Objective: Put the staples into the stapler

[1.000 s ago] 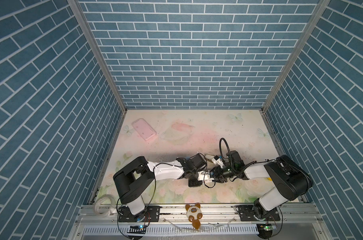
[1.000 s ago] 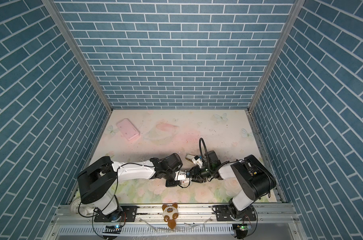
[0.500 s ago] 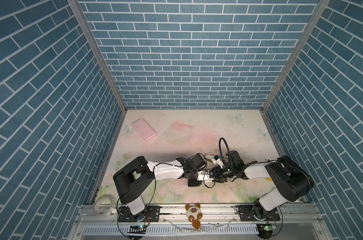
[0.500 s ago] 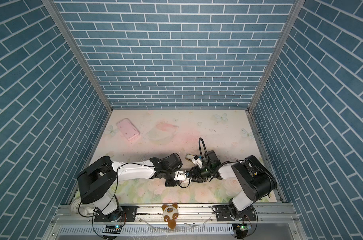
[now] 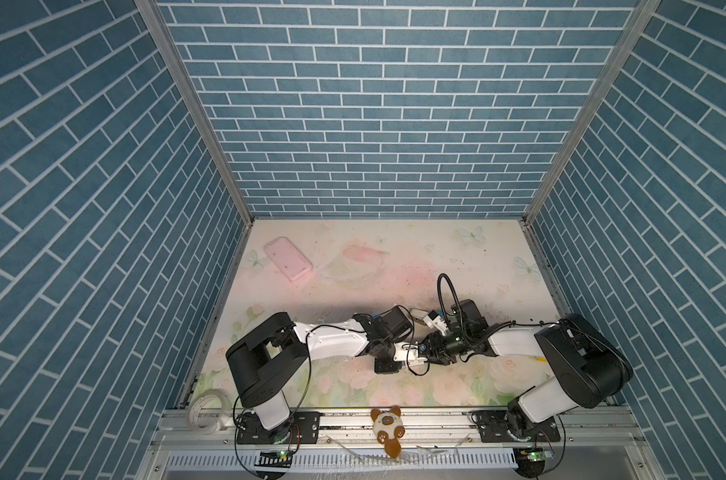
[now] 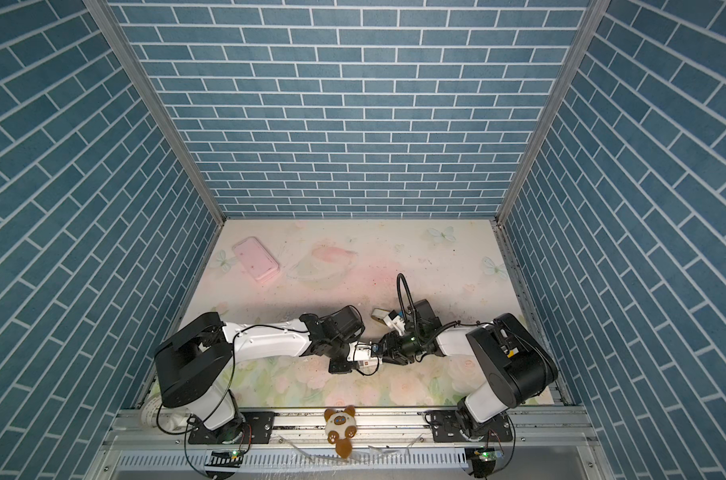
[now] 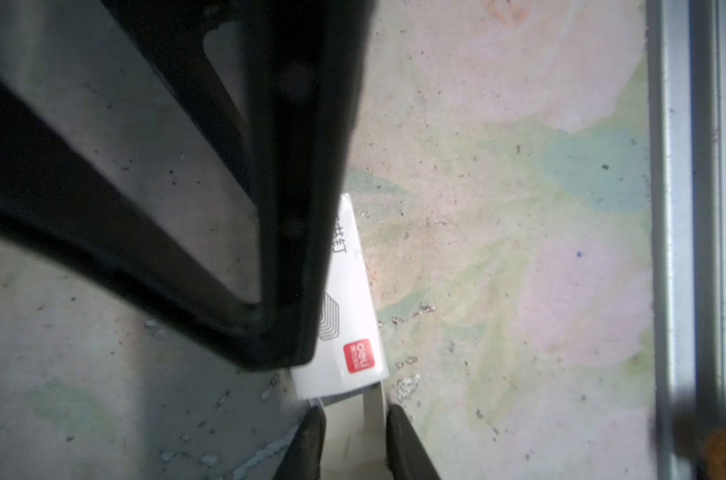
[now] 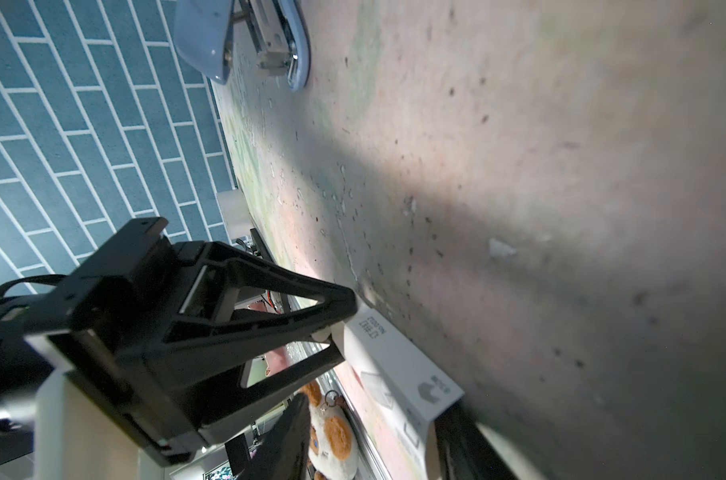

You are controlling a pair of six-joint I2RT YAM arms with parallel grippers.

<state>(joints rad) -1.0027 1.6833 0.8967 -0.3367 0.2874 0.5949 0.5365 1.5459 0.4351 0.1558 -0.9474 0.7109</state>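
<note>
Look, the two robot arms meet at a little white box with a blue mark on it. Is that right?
Not quite. The mark on the little white box is red, not blue; the left wrist view shows it near one end of the box. The rest is right: in both top views the left arm and the right arm do meet at that box.

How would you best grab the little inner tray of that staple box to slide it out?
By the tray end poking out of the sleeve, pinched across its narrow sides, coming end-on from the side opposite the right gripper, which is at the sleeve. Only that end is exposed; the left gripper pinches it there.
</note>
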